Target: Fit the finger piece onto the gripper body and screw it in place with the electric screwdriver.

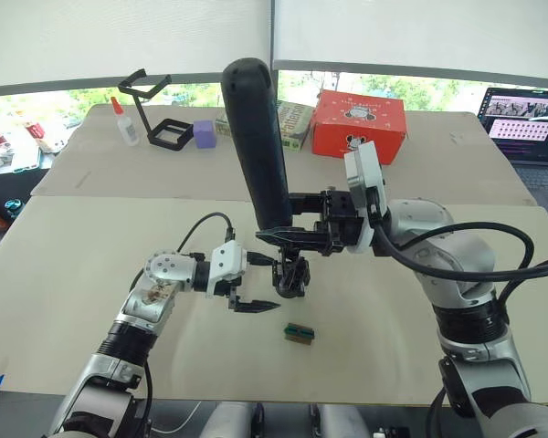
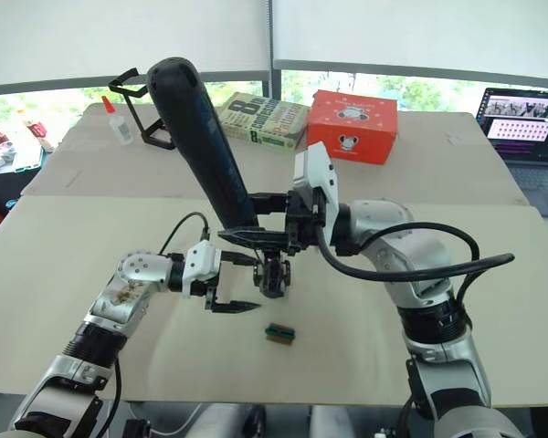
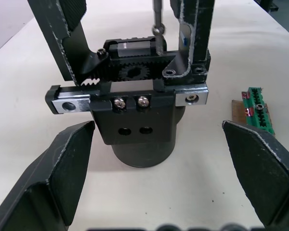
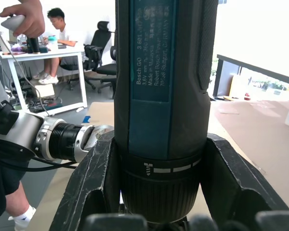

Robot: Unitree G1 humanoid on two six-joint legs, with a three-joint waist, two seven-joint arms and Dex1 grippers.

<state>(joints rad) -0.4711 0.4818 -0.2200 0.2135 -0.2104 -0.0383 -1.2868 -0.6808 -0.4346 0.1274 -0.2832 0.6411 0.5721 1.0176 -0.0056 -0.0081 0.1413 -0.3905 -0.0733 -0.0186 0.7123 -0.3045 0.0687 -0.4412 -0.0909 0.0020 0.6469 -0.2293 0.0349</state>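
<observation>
— Black and long, the electric screwdriver (image 1: 258,146) rises tilted from the right claw (image 1: 297,235) in the left eye view; its two fingers are clenched round the tool's lower end. Under it the gripper body (image 1: 292,276) stands on the beige counter (image 1: 91,274).

— And the left claw (image 1: 247,290)?

— Released, holding nothing, just beside the gripper body on its left. A small green-and-black block (image 1: 299,333) lies on the counter near the body, apart from it. At the far edge sit an orange box (image 1: 358,123), a book (image 1: 292,123), a purple cube (image 1: 204,134), a glue bottle (image 1: 125,123) and a laptop (image 1: 528,128).

— Does the right eye view add anything?

— Same layout; the screwdriver leans toward the robot's left.

— Left wrist view?

— The gripper body (image 3: 135,115) faces the camera between the two spread fingers (image 3: 53,173), untouched by either. A toothed rack and a small gear run across its top, with two screws below. Two black jaws stand up from it; I cannot tell which is the finger piece. The thin metal bit (image 3: 157,17) comes down to its top. The green block (image 3: 256,108) lies beside it.

— Right wrist view?

— The screwdriver's body (image 4: 164,86) is clamped between the fingers (image 4: 91,183). Behind, a person sits at a desk (image 4: 48,53).
</observation>
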